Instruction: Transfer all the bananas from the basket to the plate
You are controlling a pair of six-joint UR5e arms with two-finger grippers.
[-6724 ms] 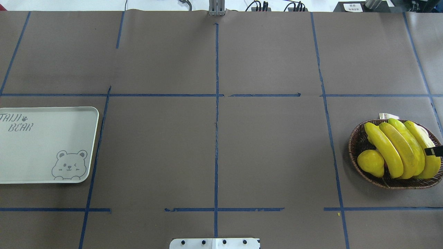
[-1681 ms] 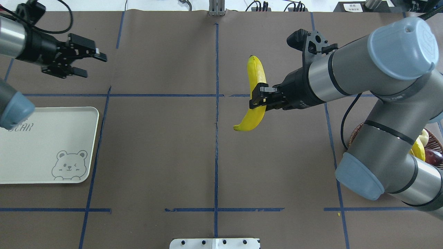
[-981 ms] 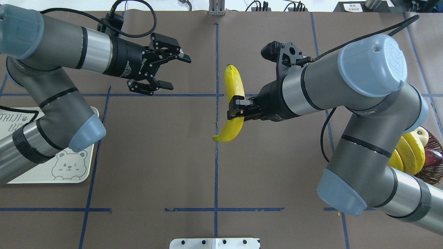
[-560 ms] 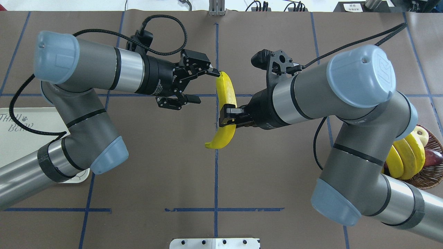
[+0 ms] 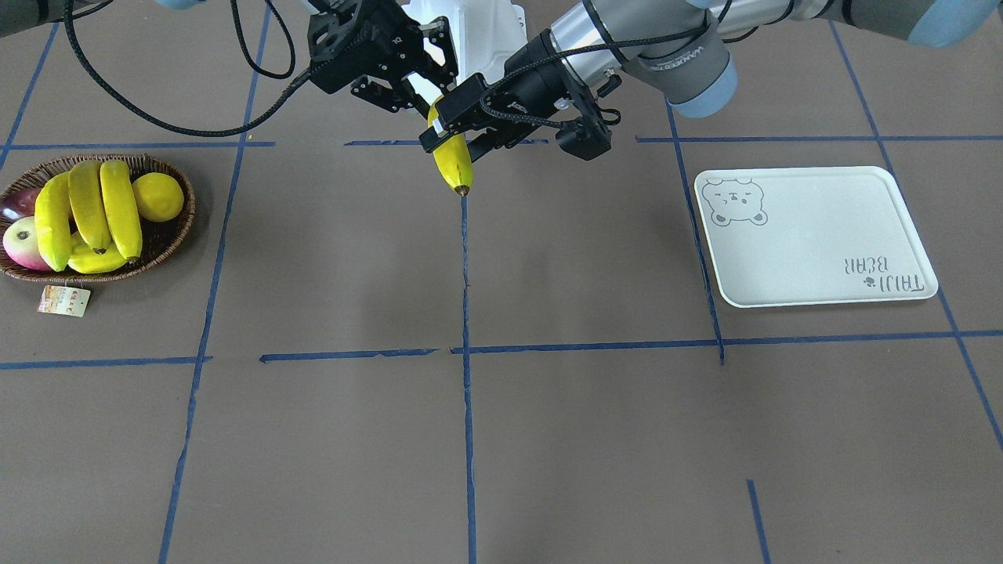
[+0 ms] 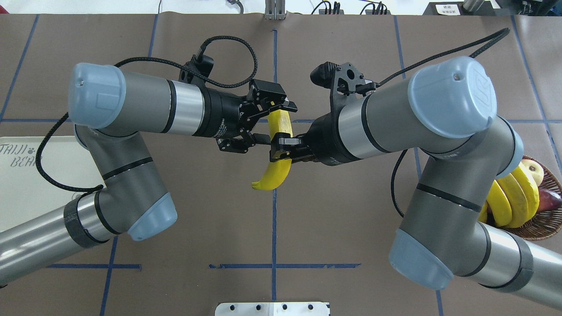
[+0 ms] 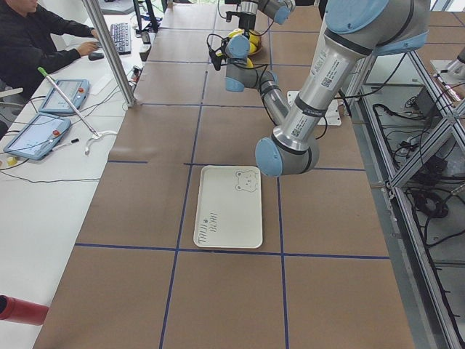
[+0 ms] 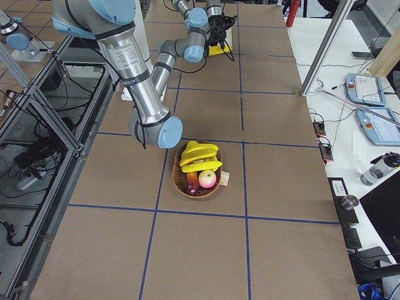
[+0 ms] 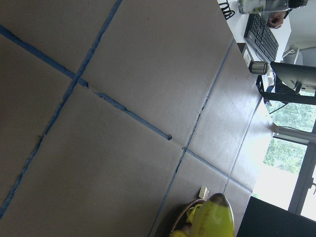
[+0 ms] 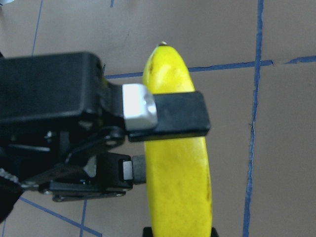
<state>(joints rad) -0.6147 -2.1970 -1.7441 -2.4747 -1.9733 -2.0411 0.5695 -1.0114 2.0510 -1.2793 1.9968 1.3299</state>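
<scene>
My right gripper [image 6: 281, 151] is shut on the middle of one banana [image 6: 273, 175], holding it above the table's centre [image 5: 453, 160]. My left gripper [image 6: 274, 123] is open, and its fingers [image 10: 180, 118] straddle the banana's far half without closing on it. In the left wrist view the banana's blurred tip [image 9: 215, 219] shows. Three more bananas [image 5: 90, 207] lie in the wicker basket [image 5: 185, 227] at the table's right end [image 6: 542, 228]. The pale bear plate [image 5: 815, 235] lies bare at the left end, partly under my left arm [image 6: 26, 184].
The basket also holds a lemon [image 5: 158, 196], an apple [image 5: 19, 243] and a dark red fruit [image 6: 551, 199]; its paper tag [image 5: 64, 301] lies beside it. Blue tape lines grid the brown table. A person [image 7: 29, 36] sits at a side desk beyond the far edge.
The right arm lifted a banana from the basket and carried it left to the centre. The left arm swung in from the left, and its open fingers now sit around the banana.
</scene>
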